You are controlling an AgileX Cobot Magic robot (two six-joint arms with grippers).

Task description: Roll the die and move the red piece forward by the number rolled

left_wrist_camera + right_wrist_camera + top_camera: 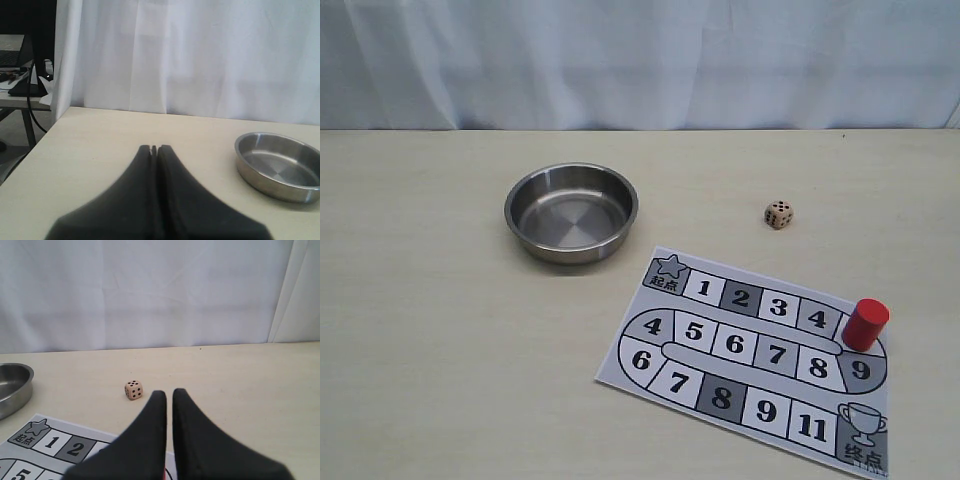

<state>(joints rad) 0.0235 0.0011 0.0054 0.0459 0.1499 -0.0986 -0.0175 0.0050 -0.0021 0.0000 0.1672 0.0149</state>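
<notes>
We record: right pincer (169, 393) and left pincer (154, 148), both closed, empty. The die (133, 389), on the surface (240, 375) ahead of the right one. The red piece (866, 323), upright on the board (720, 397) between squares 4 and 9; ends marked 起点, 终点.

Ann: What can you read on the game board (620, 378)?
Ben: "起点" under a star (671, 266) in one corner. "终点" under a cup (863, 422) in the far corner.
Ann: Numbers?
Ben: 1, 2, 3, 4 along the star edge and 6, 7, 8, 9, 11 along the cup edge. The die (779, 214) shows dark dots.
</notes>
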